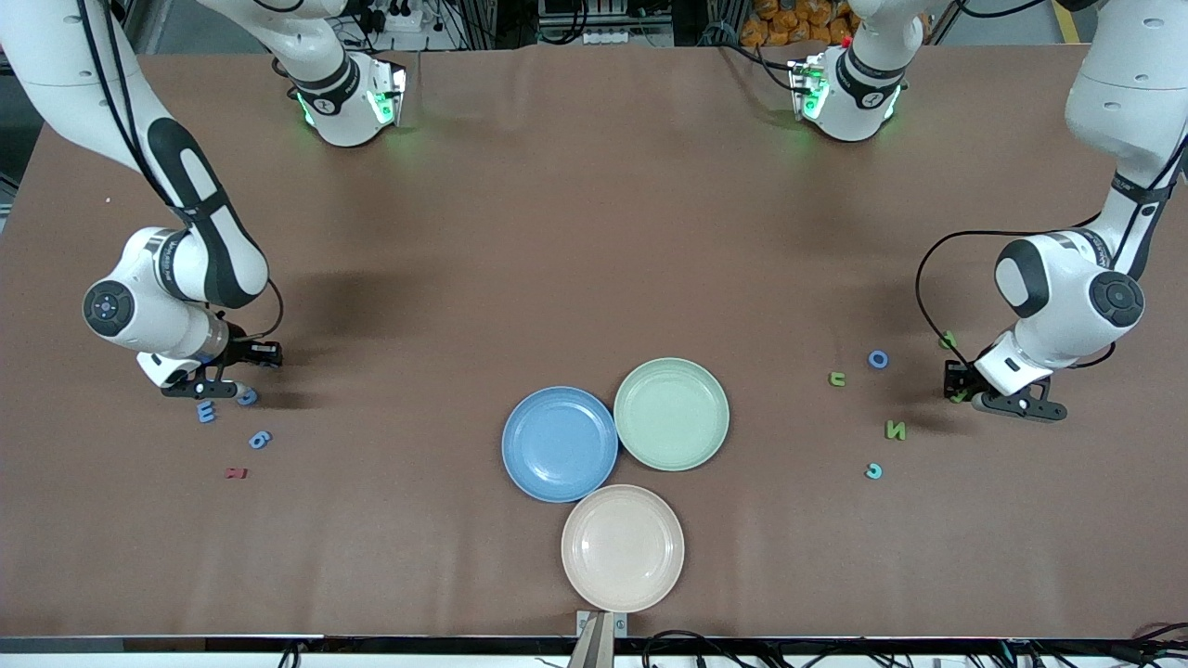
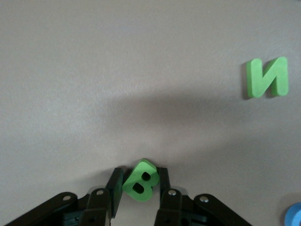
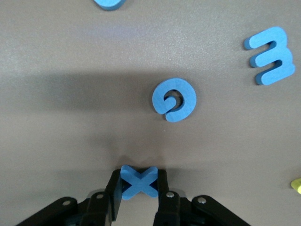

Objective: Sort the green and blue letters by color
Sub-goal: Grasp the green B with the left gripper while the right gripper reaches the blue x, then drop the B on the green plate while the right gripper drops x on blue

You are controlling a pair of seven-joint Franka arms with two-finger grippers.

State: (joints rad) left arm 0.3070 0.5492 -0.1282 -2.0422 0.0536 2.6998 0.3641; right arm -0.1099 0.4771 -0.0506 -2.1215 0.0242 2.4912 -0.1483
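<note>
Left arm: reaches from its base down to the table at its own end, wrist bent low.
Left gripper (image 2: 139, 184): at the table surface, fingers (image 2: 115, 186) closed on the green B (image 2: 139, 182).
Right arm: reaches from its base down to the table at its own end, elbow folded, wrist low.
Right gripper (image 3: 138, 183): at the table surface, fingers (image 3: 114, 188) closed on the blue X (image 3: 138, 181).

A brown cloth-covered table (image 1: 594, 232) fills nearly the whole front view, lit evenly from above with soft shadows. Above the table's top edge sit power strips (image 1: 399, 19), dark cables and a heap of orange objects (image 1: 789, 23). Below its lower edge, black cables (image 1: 705, 649) trail along a pale strip.
</note>
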